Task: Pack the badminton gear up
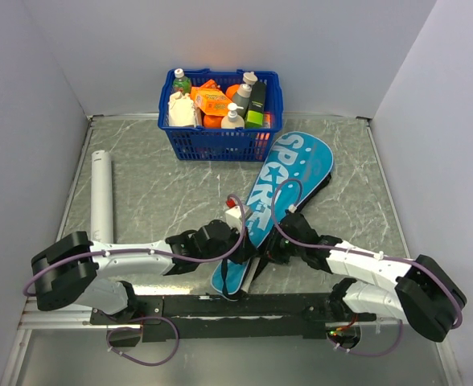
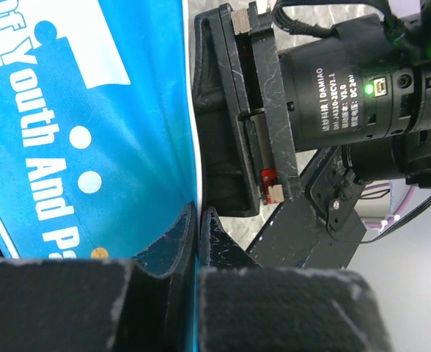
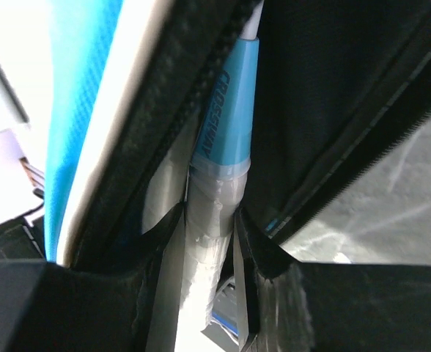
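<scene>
Jaws on my left gripper [image 2: 199,220] are pressing together on the thin edge of the teal SPORT case [image 1: 297,165], with the blue fabric running down between the two fingers. Those on my right gripper [image 3: 210,224] are standing narrow and clamping the white taped handle [image 3: 201,279] of a racket [image 3: 226,110]. Its pale blue shaft, printed CROSSWAY, is running into the dark lining of the case's open side. Another white strip is showing just beside the handle, but I cannot tell what it is.

I am seeing the case lying diagonally on the grey table [image 1: 164,193]. Its wide head is pointing away and a little to the right, ending near the blue basket [image 1: 220,141] of bottles [image 1: 232,117] and orange packs [image 1: 212,100], and its narrow end is coming near, between my two arms. Both grippers are working at the case's right edge, close together. The long white tube [image 1: 101,189] is lying well apart at the left, along the table's left edge.
</scene>
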Available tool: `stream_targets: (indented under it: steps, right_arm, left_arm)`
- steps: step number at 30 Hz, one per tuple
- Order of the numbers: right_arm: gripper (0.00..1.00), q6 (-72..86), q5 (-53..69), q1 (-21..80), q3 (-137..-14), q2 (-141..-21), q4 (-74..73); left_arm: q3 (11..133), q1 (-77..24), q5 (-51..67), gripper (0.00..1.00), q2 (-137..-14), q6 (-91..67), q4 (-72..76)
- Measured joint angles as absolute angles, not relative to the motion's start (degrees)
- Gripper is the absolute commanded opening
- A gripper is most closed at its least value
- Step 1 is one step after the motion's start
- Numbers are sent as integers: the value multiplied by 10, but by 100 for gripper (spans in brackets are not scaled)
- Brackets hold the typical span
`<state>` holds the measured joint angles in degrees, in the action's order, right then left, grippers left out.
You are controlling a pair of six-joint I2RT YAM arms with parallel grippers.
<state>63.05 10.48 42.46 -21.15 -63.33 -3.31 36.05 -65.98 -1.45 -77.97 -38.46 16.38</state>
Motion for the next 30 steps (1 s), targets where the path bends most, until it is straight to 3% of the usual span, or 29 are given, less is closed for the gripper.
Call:
stream_targets:
  steps: [7,14,17,20,30]
  right_arm:
    - [0,643,90,425,-195,-635,25]
    - [0,651,81,429,-137,-693,186]
    - [35,651,80,430,-126,-709,232]
    - [48,648,75,431,-126,-710,236]
    - [58,573,15,435,-127,-569,91]
  left_arm:
    - [356,-660,-28,1,-780,-396,189]
    - [349,-660,-31,1,-793,-410,204]
    - [349,-660,-32,1,-800,-413,211]
    - [349,-660,-32,1,-805,-415,220]
    - [349,-669,-31,1,-805,-416,241]
